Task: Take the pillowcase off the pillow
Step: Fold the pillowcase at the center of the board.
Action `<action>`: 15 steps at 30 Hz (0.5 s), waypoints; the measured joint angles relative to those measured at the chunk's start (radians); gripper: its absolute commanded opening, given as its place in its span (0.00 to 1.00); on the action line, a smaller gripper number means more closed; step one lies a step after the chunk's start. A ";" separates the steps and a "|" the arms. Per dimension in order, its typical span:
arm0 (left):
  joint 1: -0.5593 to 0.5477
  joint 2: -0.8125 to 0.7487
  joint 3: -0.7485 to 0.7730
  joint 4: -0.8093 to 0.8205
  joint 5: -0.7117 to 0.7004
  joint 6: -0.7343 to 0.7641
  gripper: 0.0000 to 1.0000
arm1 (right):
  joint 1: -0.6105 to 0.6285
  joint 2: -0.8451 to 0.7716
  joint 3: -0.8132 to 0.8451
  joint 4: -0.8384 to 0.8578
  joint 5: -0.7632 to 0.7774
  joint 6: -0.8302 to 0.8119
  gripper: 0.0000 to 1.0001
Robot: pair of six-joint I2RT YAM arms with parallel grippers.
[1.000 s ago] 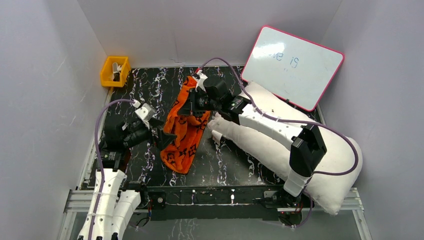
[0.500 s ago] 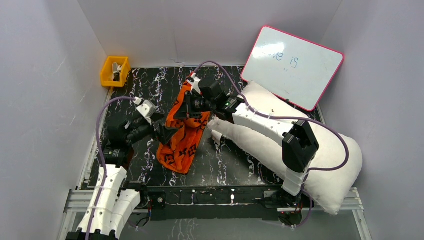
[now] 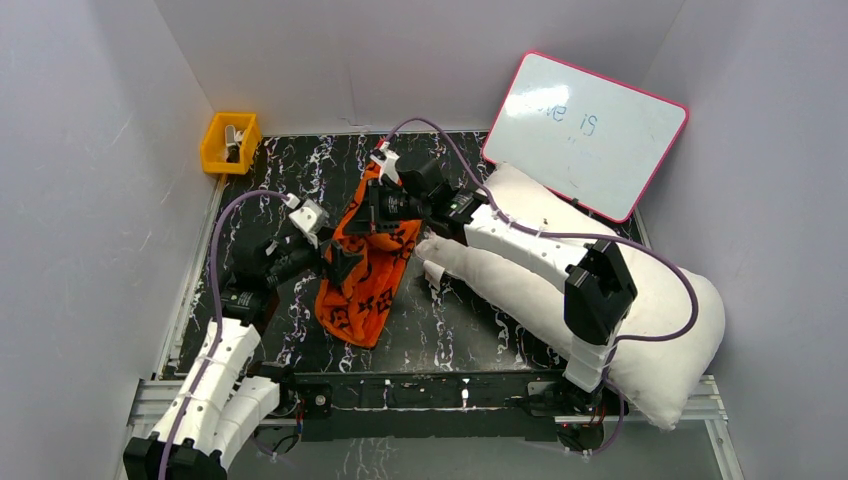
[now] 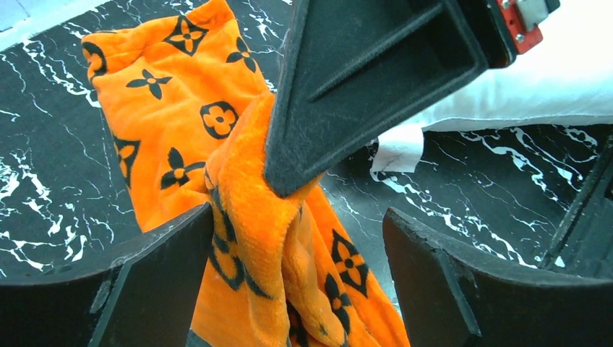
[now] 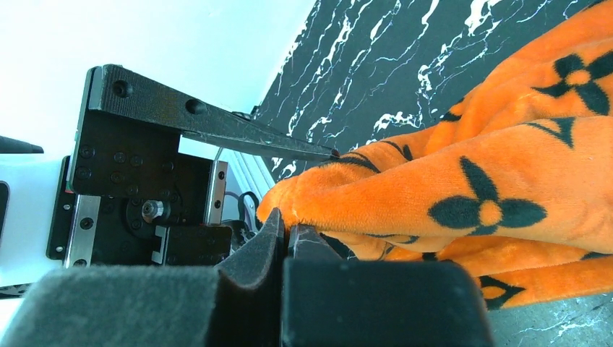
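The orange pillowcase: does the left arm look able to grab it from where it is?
Probably yes. The left tool stands open with a hanging fold of the pillowcase between its fingers, nothing blocking it. The right tool, shut on the cloth just above, leaves that fold free.

Pillowcase [image 4: 238, 238]: plush orange fleece, deep soft nap, matt. Pillow [image 3: 668, 375]: plain white cloth, matt, lightly creased. Tabletop [image 3: 450, 330]: black marble-look surface with white veining, smooth, faint sheen. Whiteboard [image 3: 590, 125]: glossy white face, pink plastic-looking frame. Bin [image 3: 213, 152]: yellow plastic, smooth.
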State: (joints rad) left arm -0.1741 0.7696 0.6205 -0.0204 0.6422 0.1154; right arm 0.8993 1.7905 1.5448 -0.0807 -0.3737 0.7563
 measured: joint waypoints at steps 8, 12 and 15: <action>-0.031 0.055 -0.012 0.081 -0.062 -0.009 0.31 | 0.015 0.021 0.005 0.002 -0.017 0.003 0.00; -0.036 0.094 -0.014 0.076 -0.069 -0.010 0.00 | 0.017 0.028 0.013 -0.002 -0.004 0.000 0.09; -0.037 0.110 -0.012 0.069 -0.084 -0.014 0.00 | 0.010 0.032 0.023 -0.023 0.001 -0.002 0.50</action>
State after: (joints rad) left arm -0.2115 0.8799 0.6086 0.0490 0.5583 0.1009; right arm 0.9092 1.8221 1.5681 -0.1040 -0.3725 0.7540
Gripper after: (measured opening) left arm 0.049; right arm 0.153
